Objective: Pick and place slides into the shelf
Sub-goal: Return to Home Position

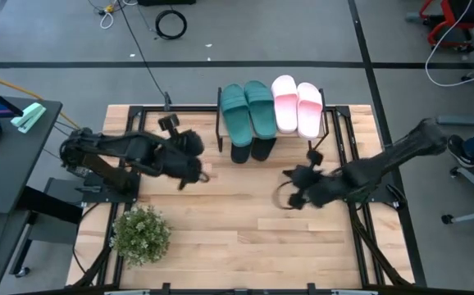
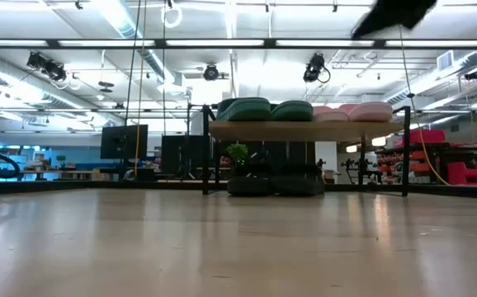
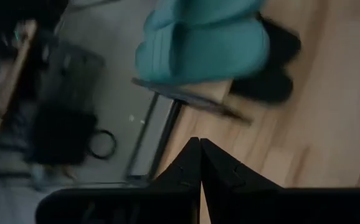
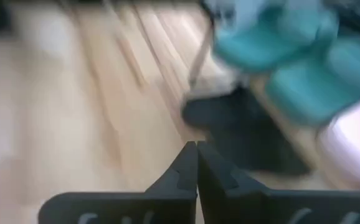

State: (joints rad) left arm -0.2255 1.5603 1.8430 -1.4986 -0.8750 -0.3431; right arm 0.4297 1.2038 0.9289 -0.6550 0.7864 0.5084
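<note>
Pink slides (image 1: 296,105) and green slides (image 1: 248,112) lie atop the shelf (image 2: 304,129), black slides (image 1: 252,150) beneath it; left fingers (image 3: 189,168) and right fingers (image 4: 186,168), pressed together empty before the shelf, should withdraw without clipping its frame.

I count two teal green slides (image 1: 248,111), two pale pink slides (image 1: 297,105), two black slides (image 1: 242,152). The shelf (image 2: 304,129): pale wood top, black wire frame; the desk (image 1: 237,238): light wood planks. My fingers (image 3: 183,177): black.
</note>
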